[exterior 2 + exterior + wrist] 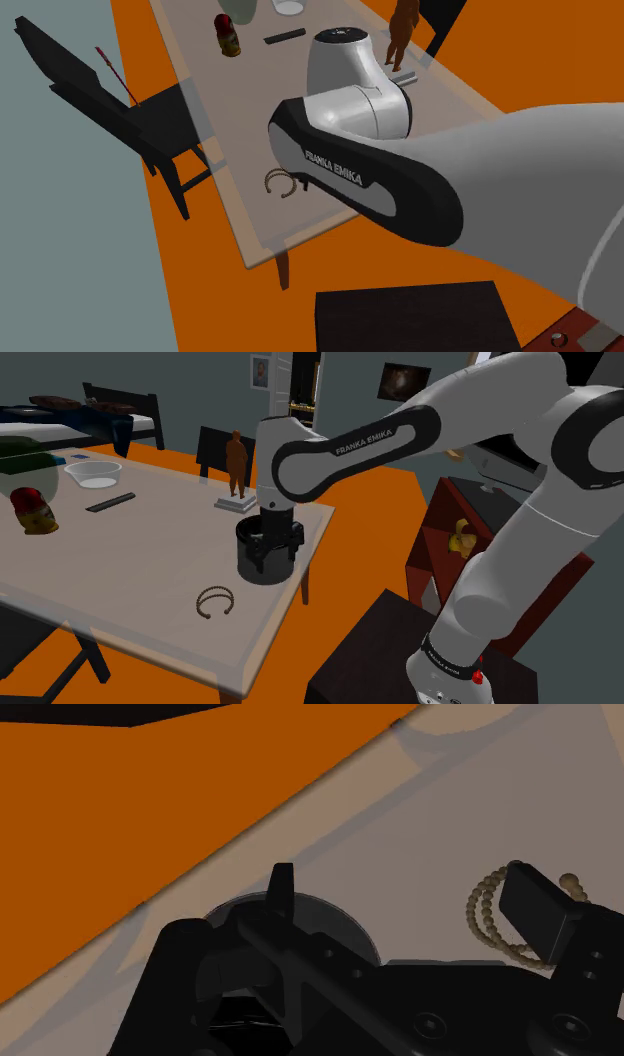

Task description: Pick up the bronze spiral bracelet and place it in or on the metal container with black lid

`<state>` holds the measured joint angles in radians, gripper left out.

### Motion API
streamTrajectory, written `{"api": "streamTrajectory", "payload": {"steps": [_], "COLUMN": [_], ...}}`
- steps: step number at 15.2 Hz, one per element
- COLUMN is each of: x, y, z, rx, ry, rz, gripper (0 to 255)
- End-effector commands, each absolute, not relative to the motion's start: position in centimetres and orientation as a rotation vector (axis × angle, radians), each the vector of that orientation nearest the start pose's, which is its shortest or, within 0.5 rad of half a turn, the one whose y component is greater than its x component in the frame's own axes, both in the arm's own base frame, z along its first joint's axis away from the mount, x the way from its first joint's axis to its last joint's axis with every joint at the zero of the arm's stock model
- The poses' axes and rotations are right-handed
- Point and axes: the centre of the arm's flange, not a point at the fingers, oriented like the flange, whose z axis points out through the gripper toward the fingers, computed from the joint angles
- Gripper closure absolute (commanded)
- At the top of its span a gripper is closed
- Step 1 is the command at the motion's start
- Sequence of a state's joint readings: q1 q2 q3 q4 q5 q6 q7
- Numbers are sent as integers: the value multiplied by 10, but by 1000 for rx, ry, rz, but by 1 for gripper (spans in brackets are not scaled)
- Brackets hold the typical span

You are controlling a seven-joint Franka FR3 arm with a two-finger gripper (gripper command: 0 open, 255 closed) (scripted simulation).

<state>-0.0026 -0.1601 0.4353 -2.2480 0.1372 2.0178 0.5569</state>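
Observation:
The bronze beaded spiral bracelet (215,602) lies flat on the pale table (120,567), near its front edge; it is also on the tabletop in the second exterior view (278,183). The dark container with black lid (262,568) stands just beyond it, toward the table's right edge. My gripper (268,540) hangs directly over the container, low and close to its lid. In the wrist view my gripper (400,874) is open with nothing between the fingers. The round lid (345,929) sits under the hand, and the bracelet (484,912) peeks out beside one finger (538,909).
A brown figurine (236,462) on a flat base stands just behind the container. Farther along the table are a white bowl (93,473), a flat black bar (110,502) and a red-and-yellow object (32,510). A black chair (150,115) stands at the table's side. The floor is orange.

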Motion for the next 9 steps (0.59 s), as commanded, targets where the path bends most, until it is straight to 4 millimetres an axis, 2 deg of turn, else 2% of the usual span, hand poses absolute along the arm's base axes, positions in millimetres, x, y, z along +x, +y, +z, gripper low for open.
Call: {"api": "streamTrajectory", "payload": {"steps": [1, 9], "x": [453, 517], "y": [234, 298], "z": [406, 348], "rx": [-3115, -3127], "ry": [336, 444], "rz": [150, 138], "gripper": [0, 0]}}
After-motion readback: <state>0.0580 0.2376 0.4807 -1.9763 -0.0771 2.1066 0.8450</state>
